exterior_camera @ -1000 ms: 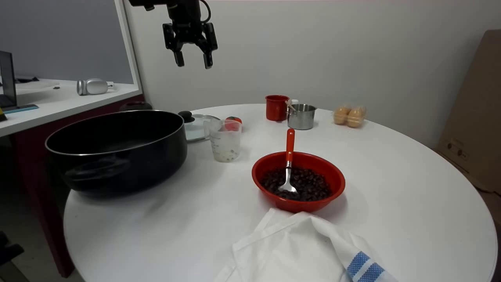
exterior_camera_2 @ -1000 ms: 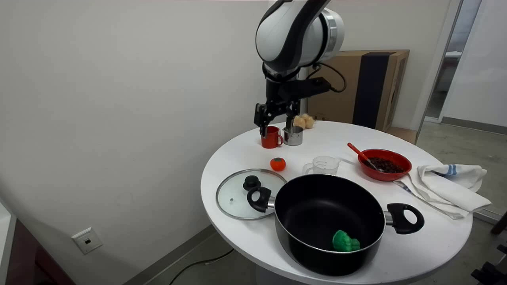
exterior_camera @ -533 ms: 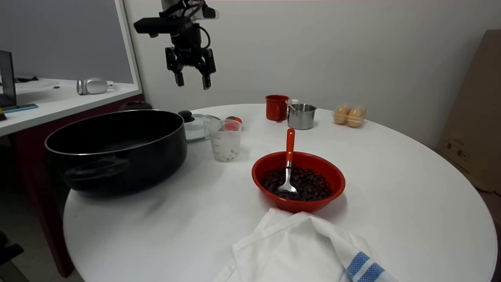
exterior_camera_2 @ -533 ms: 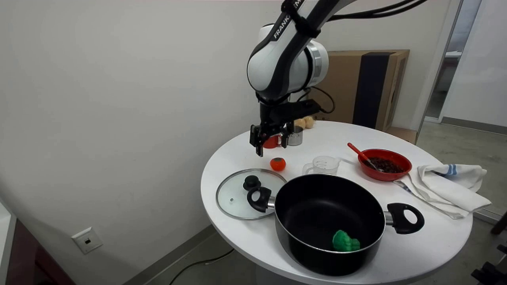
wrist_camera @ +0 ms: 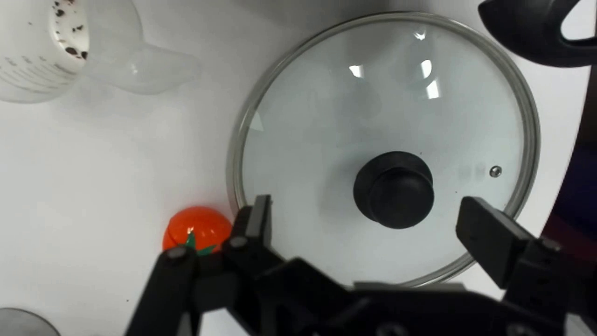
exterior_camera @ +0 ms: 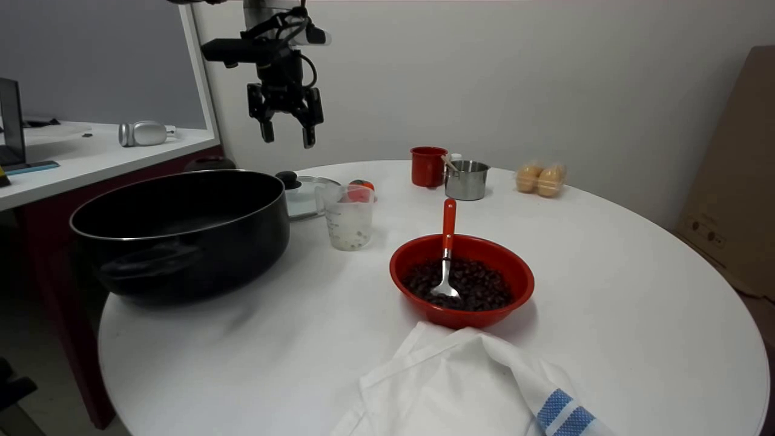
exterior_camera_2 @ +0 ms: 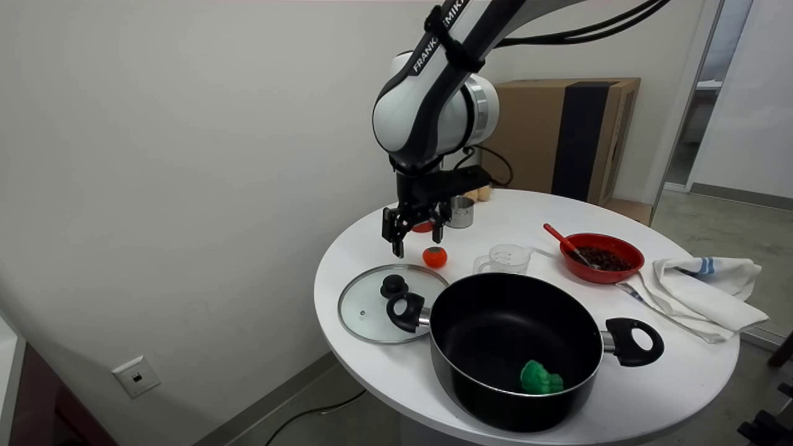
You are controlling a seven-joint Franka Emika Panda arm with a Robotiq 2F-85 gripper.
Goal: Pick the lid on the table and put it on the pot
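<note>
The black claw [exterior_camera: 288, 143] hangs in the air, jaws spread wide apart. Lower than it, flat on the smooth white counter [exterior_camera: 605, 272], lies the round glass lid [wrist_camera: 373, 130], metal-rimmed and black-knobbed; farther from the claw stands the wide, round, black pot [exterior_camera_2: 495, 409].

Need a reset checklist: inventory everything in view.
Table: 1, white, centre
Pot: 1, black, tabletop
Object: 1, green, in pot
Lid: 1, transparent, beside pot
Fruit: 1, red, by lid
Measuring cup: 1, transparent, tabletop
Mug: 1, red, tabletop
Metal cup: 1, silver, beside mug
Egg-like items: 2, tan, tabletop
Bean bowl: 1, red, tabletop
Utensil: 1, red-handled, in bowl
Cloth: 1, white-blue, near bowl
Box: 1, brown, behind table
Desk: 1, white, near table
Headphones: 1, silver, desk
Laptop: 1, dark, desk
Socket: 1, white, wall
Arm: 1, white-black, overhead
Gripper: 1, black, above lid
</note>
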